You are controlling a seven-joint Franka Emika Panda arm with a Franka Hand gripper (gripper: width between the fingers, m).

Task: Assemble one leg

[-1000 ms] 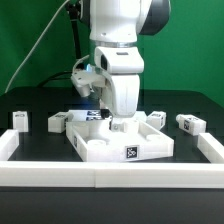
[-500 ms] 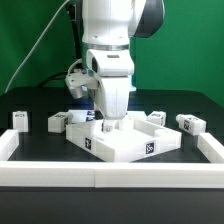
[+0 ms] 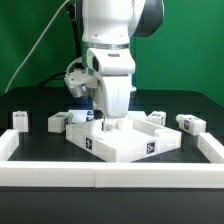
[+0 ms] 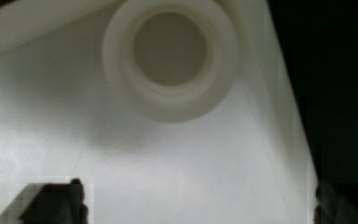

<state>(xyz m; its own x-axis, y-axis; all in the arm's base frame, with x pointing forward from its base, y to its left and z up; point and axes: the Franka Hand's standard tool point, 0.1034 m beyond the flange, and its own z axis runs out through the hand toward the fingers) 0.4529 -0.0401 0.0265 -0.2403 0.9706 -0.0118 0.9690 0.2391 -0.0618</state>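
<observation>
My gripper (image 3: 108, 126) points straight down onto the far part of the large white square panel (image 3: 125, 143) in the middle of the table. In the wrist view the two dark fingertips (image 4: 51, 203) stand wide apart. The panel's white face and a round hole (image 4: 169, 50) fill the space between them, and nothing is held. Several legs lie around the panel: two on the exterior view's left (image 3: 18, 119) (image 3: 57, 122) and two on its right (image 3: 156, 117) (image 3: 190, 124).
Long white border rails (image 3: 110, 176) run along the front and up both sides. The arm's white body hides the table behind the panel. A green backdrop stands behind.
From 1.0 s to 0.5 s ago the panel turned on the table, its front tag shifting to the exterior view's right, and the gripper moved slightly left. Nothing has moved since.
</observation>
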